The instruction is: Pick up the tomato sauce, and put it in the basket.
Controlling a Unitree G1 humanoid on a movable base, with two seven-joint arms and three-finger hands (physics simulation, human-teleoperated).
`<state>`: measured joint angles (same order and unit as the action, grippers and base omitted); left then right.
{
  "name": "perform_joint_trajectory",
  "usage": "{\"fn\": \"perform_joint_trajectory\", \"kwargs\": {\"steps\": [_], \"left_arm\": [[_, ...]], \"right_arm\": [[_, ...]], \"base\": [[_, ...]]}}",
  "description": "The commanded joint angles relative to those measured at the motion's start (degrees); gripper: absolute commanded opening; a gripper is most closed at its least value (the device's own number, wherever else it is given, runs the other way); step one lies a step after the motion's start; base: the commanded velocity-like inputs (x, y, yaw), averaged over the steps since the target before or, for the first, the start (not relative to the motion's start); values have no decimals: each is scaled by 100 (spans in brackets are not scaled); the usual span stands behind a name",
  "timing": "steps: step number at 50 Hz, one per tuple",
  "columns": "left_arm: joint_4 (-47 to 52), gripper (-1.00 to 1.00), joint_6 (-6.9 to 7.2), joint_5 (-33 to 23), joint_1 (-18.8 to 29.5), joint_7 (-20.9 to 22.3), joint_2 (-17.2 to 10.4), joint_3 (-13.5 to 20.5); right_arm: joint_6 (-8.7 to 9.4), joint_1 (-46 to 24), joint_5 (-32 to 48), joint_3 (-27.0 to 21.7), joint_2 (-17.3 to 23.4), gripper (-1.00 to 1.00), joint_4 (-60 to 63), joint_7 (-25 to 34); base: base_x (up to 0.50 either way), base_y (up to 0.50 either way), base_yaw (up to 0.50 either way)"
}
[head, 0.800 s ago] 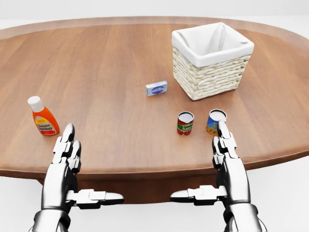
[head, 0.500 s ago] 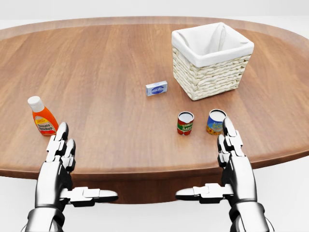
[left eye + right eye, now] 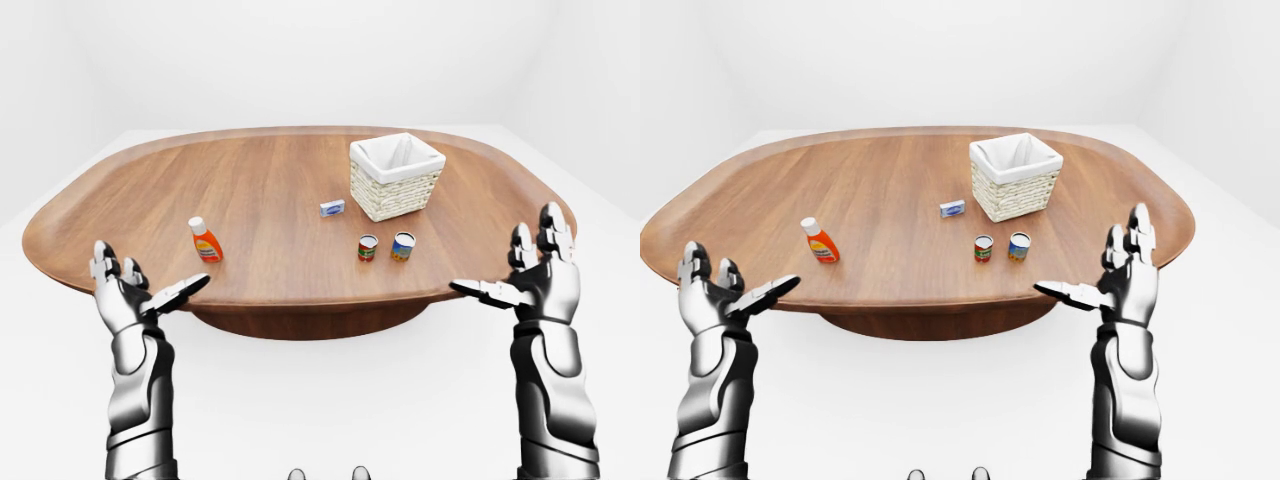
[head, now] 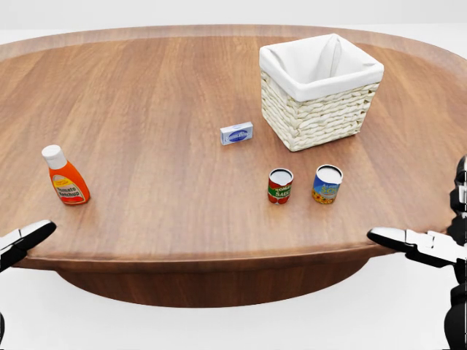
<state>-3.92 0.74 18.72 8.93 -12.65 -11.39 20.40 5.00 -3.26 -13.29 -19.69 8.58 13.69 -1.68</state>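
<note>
The room is plain white, with white walls and a white floor, and in the middle stands a large oval wooden table point(image 3: 270, 190) on a dark base. The wood is brown with long grain lines and its surface is smooth.

Nearest to the camera are the two metal hands, both low, on the near side of the table edge. The left hand point(image 3: 128, 292) is released: its fingers are spread and the thumb points toward the table, holding nothing. The right hand point(image 3: 535, 277) is also released, with the fingers upright and the thumb stretched to the left, empty as well.

On the table, nearest to the edge on the left side, the ketchup point(image 4: 65, 176) stands upright: an orange bottle with a white cap. It is well apart from both hands. More to the right stand two small cans, the red can point(image 4: 279, 185) and the blue can point(image 4: 327, 184), near each other but not touching. Further away lies a small blue and white box point(image 4: 236, 133). Just beside it to the right, furthest of all, is the basket point(image 4: 319, 89), woven, with a white cloth lining, and nothing shows inside it.

Compared with 0.5 s ago, the hands have moved outward and apart: in the head view they then stood above the near edge of the table, and now only their tips show at the left and right borders. The objects on the table did not move.
</note>
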Motion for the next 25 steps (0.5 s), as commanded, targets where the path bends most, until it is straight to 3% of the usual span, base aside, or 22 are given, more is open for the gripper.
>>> {"fn": "perform_joint_trajectory", "kwargs": {"steps": [1, 6, 25], "left_arm": [[173, 100, -131, 1129, 1, -909, -465, 781], [246, 100, -182, 1219, -49, -1007, -502, 820], [312, 100, -218, 1233, -85, -1064, -493, 808]], "right_arm": [[0, 35, -1469, -1718, 624, 100, 831, -501], [0, 227, -2245, -2365, 839, 100, 1032, -683], [0, 262, -2341, -2325, 919, 100, 920, -698]], "base": [[0, 0, 0], [0, 0, 0], [0, 0, 0]]}}
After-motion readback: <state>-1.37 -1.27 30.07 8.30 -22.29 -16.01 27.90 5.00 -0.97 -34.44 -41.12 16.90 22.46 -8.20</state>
